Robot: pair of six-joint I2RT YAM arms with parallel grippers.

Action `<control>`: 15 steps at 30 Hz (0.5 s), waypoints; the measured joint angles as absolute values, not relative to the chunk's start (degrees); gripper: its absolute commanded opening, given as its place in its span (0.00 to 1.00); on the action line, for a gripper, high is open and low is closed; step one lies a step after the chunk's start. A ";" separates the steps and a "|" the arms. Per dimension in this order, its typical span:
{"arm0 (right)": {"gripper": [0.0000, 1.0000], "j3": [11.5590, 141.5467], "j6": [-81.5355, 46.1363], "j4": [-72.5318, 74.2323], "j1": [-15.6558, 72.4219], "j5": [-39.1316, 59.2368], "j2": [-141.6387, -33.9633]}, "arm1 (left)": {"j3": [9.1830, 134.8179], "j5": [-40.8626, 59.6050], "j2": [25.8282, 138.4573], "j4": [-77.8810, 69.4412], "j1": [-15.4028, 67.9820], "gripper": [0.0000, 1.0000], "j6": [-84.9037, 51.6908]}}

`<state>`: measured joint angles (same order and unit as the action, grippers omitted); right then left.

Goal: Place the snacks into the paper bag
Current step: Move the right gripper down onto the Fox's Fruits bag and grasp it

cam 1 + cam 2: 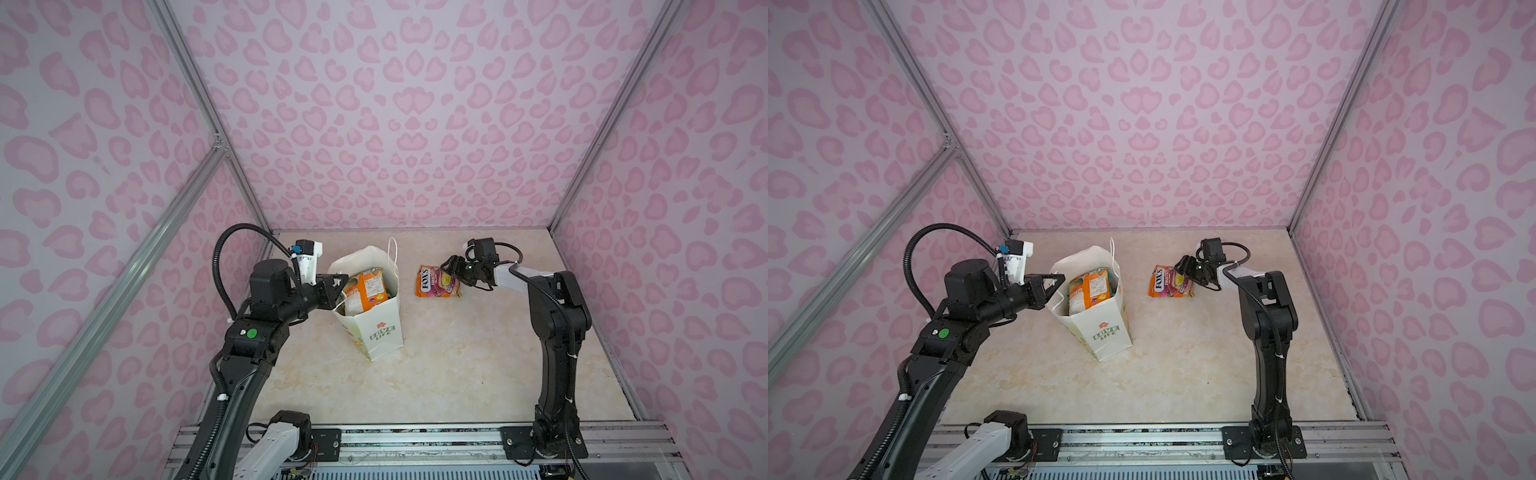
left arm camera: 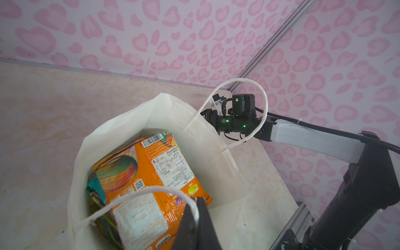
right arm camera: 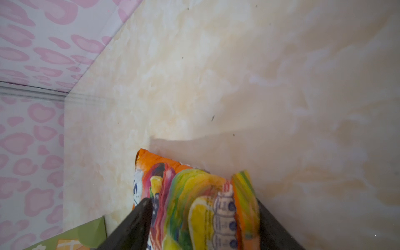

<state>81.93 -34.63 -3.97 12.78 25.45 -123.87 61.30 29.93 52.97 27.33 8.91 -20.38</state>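
Your left pincer is clamped shut on the near handle of the paper bag. The white cord runs straight into the closed fingertips. In both top views that pincer sits at the 9 o'clock side of the bag's mouth.

You'll find the bag standing open on the bench, a little toward 9 o'clock from the bench's middle, with its "LOVE LIFE" print facing 6 o'clock. Its far handle stands up at the 1 o'clock corner of the mouth. The packed pouches fill the bag. An orange one lies on top with its label side up, and teal and green edges show beneath it.

Your right pincer reaches in from 3 o'clock onto the loose pouch. The pouch is orange with "FOX'S" on it and rests on the bench at the bag's 3 o'clock, apart from it. The right wrist view shows a black finger at each side of the pouch. That view is blurred, and the pincer is still closing, not yet shut on the pouch.
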 measured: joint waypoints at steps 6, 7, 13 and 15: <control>0.54 81.89 -32.36 -7.05 14.13 22.28 -123.33 | 61.30 29.91 52.93 27.33 9.02 0.03 -20.36; 0.51 81.25 -32.36 -7.09 14.13 22.28 -122.91 | 61.30 29.89 52.90 27.33 9.02 0.03 -20.36; 0.35 76.69 -33.91 -6.52 14.15 22.76 -119.92 | 61.30 29.54 52.90 27.35 9.02 0.03 -20.34; 0.30 75.20 -34.61 -6.96 14.15 23.33 -118.67 | 61.30 29.52 52.90 27.35 9.06 0.03 -20.34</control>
<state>75.20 -34.61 -6.96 14.15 23.33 -118.67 61.30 29.52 52.90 27.35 9.06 -20.34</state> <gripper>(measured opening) 0.334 0.061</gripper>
